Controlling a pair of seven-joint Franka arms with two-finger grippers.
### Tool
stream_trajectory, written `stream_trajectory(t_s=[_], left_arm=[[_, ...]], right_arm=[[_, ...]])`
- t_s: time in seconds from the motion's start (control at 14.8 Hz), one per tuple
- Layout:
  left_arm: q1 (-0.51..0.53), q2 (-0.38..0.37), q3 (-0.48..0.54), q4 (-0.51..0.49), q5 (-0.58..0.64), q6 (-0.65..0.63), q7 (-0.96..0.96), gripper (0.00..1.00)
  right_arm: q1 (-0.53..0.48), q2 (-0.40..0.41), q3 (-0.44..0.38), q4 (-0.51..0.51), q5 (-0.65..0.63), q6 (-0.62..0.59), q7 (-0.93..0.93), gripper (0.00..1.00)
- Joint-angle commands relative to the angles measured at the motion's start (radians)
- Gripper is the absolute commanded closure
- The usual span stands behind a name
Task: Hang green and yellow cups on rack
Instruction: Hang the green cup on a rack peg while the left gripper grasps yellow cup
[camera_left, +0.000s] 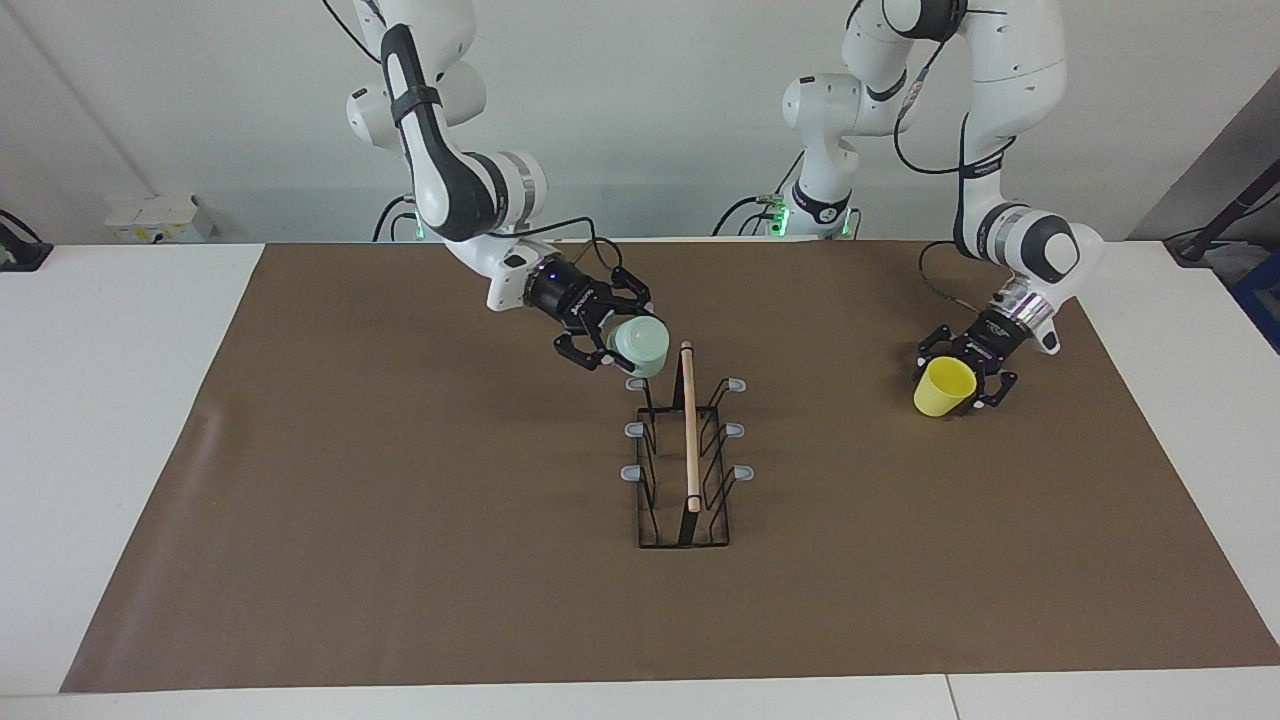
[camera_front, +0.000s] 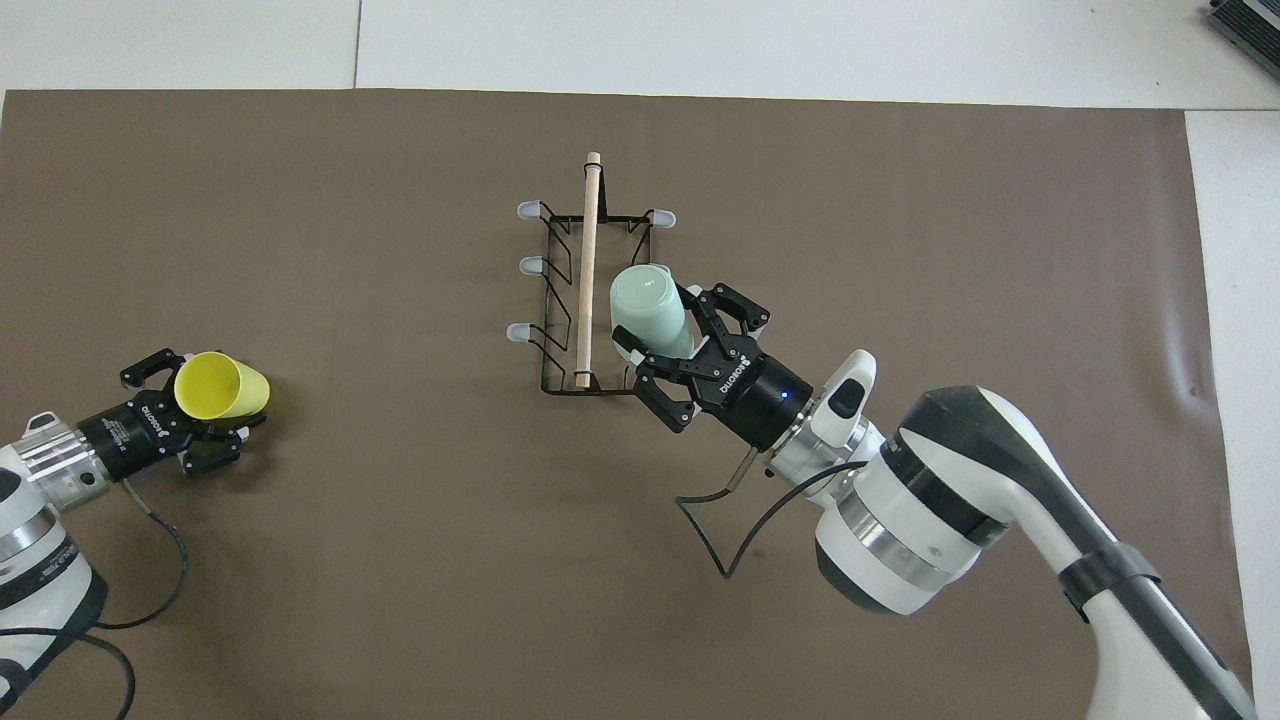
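Note:
The black wire rack (camera_left: 684, 520) (camera_front: 556, 300) with a wooden rod (camera_left: 689, 430) (camera_front: 588, 270) on top stands mid-mat, grey-tipped pegs on both sides. My right gripper (camera_left: 618, 343) (camera_front: 676, 338) is shut on the pale green cup (camera_left: 640, 346) (camera_front: 648, 308). It holds the cup tilted over the pegs on the right arm's side, at the rack's end nearer the robots. Whether the cup touches a peg I cannot tell. My left gripper (camera_left: 962, 378) (camera_front: 200, 402) is open around the yellow cup (camera_left: 944, 388) (camera_front: 222, 386), tilted low over the mat toward the left arm's end.
A brown mat (camera_left: 400, 520) covers the white table (camera_left: 100, 420). A small white box (camera_left: 160, 218) sits on the table's edge by the wall, at the right arm's end. The right arm's cable (camera_front: 720, 530) hangs below its wrist.

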Motion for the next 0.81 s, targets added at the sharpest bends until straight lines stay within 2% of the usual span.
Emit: stream_trajectory(t_s=[0.0, 0.54, 0.61, 0.68, 0.75], left_arm=[[-0.017, -0.013, 0.000, -0.015, -0.035, 0.036, 0.012, 0.00], [-0.026, -0.016, -0.004, 0.012, -0.044, 0.029, 0.008, 0.01], [-0.026, -0.019, -0.003, 0.017, -0.044, 0.029, -0.003, 0.10], [-0.026, -0.022, -0.003, 0.019, -0.044, 0.031, -0.012, 0.39], [-0.027, -0.025, -0.003, 0.019, -0.044, 0.029, -0.006, 0.75]], right_arm=[[-0.004, 0.022, -0.002, -0.011, 0.077, -0.024, -0.096, 1.00], [-0.004, 0.091, -0.001, -0.006, 0.091, -0.088, -0.167, 1.00], [-0.008, 0.101, -0.001, -0.006, 0.091, -0.097, -0.174, 1.00], [-0.011, 0.119, -0.001, -0.005, 0.091, -0.117, -0.190, 1.00], [-0.014, 0.142, -0.001, -0.002, 0.092, -0.151, -0.211, 1.00]])
